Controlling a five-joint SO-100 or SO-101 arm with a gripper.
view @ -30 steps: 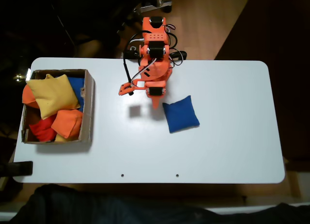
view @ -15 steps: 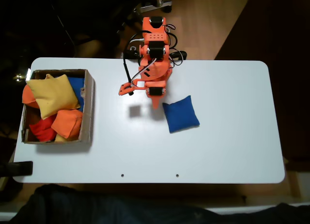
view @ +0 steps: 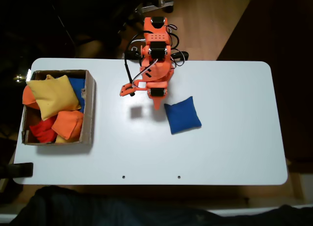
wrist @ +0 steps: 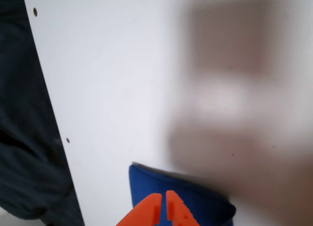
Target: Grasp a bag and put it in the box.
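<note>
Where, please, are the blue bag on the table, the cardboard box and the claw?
blue bag (view: 182, 115), fixed view, middle of its fabric.
cardboard box (view: 90, 108), fixed view, right-hand wall.
claw (wrist: 163, 202), wrist view, between the orange fingertips.

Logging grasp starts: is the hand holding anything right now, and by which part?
Nothing is held. The hand is shut and empty, its fingertips together beside the blue bag, which lies flat on the table, outside the box.

Fixed view overhead; wrist view close, tableward.

dim surroundings, bright table (view: 234, 138) — wrist view half blurred
</note>
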